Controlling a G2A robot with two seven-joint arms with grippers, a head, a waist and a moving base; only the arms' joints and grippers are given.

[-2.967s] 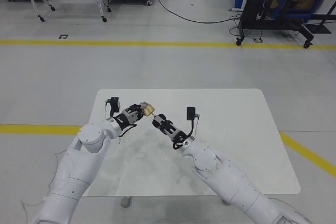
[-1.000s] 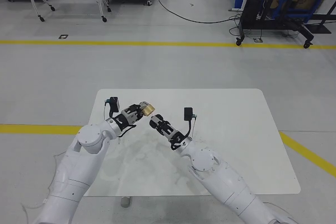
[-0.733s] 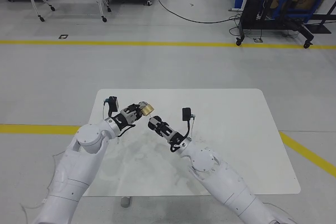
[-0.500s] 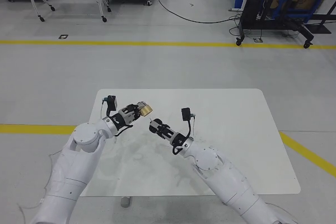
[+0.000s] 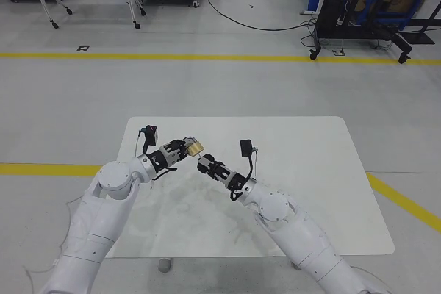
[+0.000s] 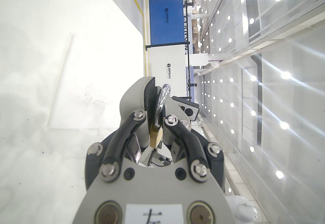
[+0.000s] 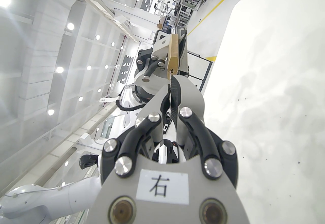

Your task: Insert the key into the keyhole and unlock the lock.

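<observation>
Aligning key (image 7: 169, 77), pinched in right gripper (image 7: 174, 82), with keyhole (image 7: 172, 71) of lock (image 7: 173, 52) clamped in left gripper (image 6: 160, 98), near top-view centre; next, probably straight push, then twist.

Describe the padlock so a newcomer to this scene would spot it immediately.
Above the white table, two arms meet. The padlock is clamped in the left claw, facing the key in the right claw. It is the only brass-coloured block among white and black claw parts.

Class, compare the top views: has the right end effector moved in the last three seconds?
Yes, slightly: against the table's far edge, the right end effector now sits a little farther from it, toward the robot, beside the lock.
</observation>
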